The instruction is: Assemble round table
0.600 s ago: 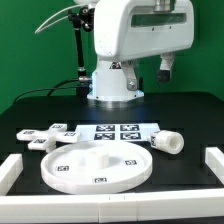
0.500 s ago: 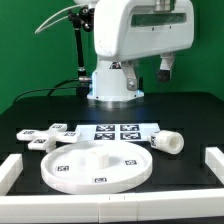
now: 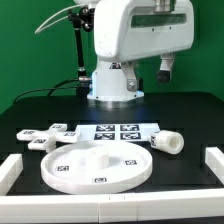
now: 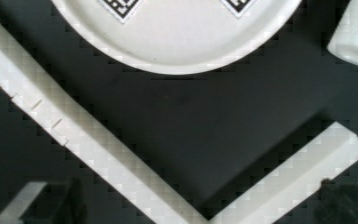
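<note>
The large rimmed round disc [image 3: 97,165] lies flat at the front of the black table and carries square tags. It also shows in the wrist view [image 4: 176,30]. The short thick cylinder leg [image 3: 168,143] lies on its side to the exterior view's right of the disc; part of it shows in the wrist view [image 4: 357,40]. The flat cross-shaped base [image 3: 45,136] lies behind the disc, toward the exterior view's left. My gripper [image 3: 167,68] hangs high above the table, far from all parts. In the wrist view my gripper [image 4: 190,208] is open and empty, fingers wide apart.
The marker board [image 3: 121,132] lies flat behind the disc. White border blocks stand at the exterior view's left [image 3: 8,172], right [image 3: 214,165] and front [image 3: 110,206]. Two of them meet in a V in the wrist view [image 4: 87,140]. The robot base [image 3: 115,85] stands at the back.
</note>
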Robot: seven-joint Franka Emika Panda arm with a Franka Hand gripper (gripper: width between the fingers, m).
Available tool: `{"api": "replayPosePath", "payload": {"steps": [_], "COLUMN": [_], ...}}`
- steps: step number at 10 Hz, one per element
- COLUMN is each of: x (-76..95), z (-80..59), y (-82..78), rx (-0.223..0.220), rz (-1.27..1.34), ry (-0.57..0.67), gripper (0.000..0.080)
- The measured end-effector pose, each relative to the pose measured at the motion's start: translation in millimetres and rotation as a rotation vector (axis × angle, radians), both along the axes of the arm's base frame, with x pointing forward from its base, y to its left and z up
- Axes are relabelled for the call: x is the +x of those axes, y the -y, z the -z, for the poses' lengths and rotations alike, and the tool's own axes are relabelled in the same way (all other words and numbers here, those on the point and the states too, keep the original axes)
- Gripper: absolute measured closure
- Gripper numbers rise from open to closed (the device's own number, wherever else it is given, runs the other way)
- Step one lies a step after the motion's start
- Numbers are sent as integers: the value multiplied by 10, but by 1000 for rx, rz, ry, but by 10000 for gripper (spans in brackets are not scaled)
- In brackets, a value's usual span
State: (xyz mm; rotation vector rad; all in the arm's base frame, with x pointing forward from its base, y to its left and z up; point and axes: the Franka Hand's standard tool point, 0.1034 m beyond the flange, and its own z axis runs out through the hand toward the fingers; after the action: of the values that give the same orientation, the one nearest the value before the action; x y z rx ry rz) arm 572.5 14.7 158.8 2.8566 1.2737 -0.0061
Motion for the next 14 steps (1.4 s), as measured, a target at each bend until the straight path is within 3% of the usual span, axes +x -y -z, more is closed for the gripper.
{"api": "replayPosePath", "payload": {"steps": [4, 6, 10, 12, 14], "x": [-349, -412, -442, -579, -675], "z": [387, 628, 674, 932, 1084], "y": [294, 490, 518, 667, 704], "rx": [7, 32, 34, 42, 48], "rz": [-13, -18, -31, -18, -9], "ry": [-28, -49, -55, -41, -69], "gripper": [150, 150, 150, 150, 150]}}
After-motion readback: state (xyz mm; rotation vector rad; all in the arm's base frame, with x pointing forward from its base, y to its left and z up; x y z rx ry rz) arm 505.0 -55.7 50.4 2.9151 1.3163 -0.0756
